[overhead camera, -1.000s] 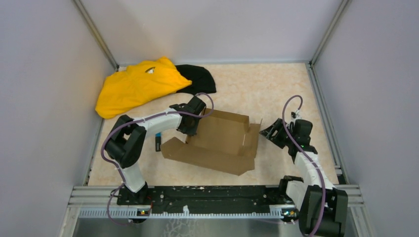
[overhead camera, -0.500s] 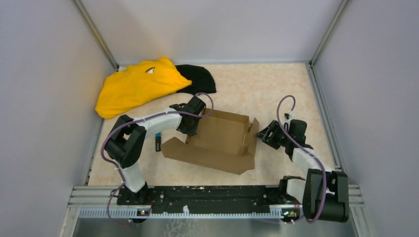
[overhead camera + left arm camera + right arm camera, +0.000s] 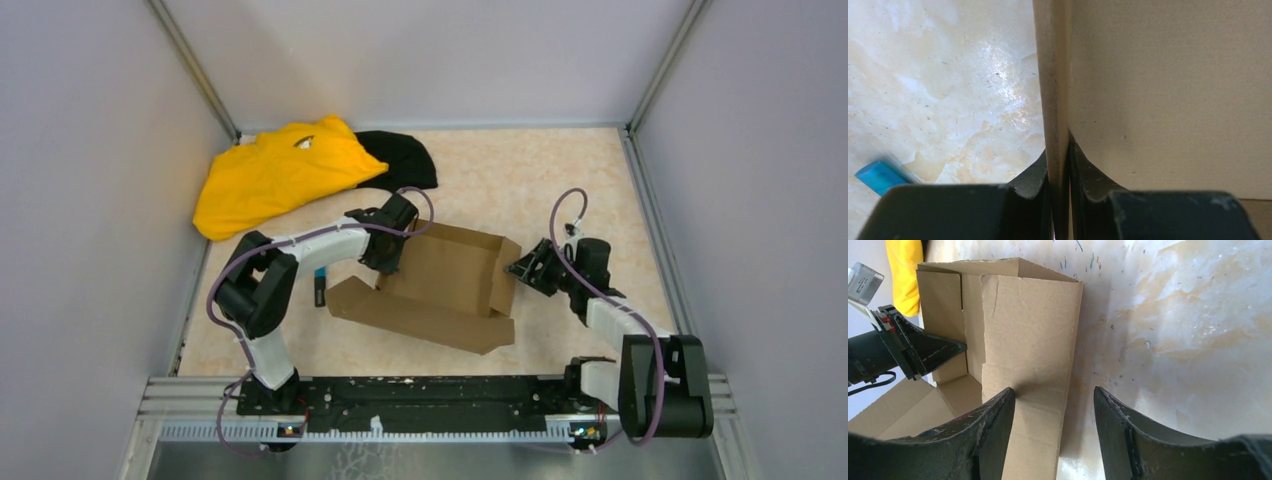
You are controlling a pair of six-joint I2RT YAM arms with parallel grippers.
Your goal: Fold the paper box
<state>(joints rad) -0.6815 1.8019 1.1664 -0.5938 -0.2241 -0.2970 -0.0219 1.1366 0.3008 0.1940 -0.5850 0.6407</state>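
The paper box (image 3: pixel 440 285), partly raised, lies on the table (image 3: pixel 560 170), nearer the arm bases than the yellow cloth (image 3: pixel 275 175). The left gripper (image 3: pixel 1058 150) pinches its wall on the cloth's side, jaws narrow. The right gripper (image 3: pixel 1053 392) stands open at the upright flap farthest from the cloth.

The left arm (image 3: pixel 320 245) arches from its base to the far left corner of the paper box (image 3: pixel 450 285). There the left pincer (image 3: pixel 388 250) is clamped tight on an upright wall, one finger on each side. The right arm (image 3: pixel 615 318) reaches low toward the box's right end. The right pincer (image 3: pixel 518 270) stands parted, with one finger against the raised end flap's outer face.
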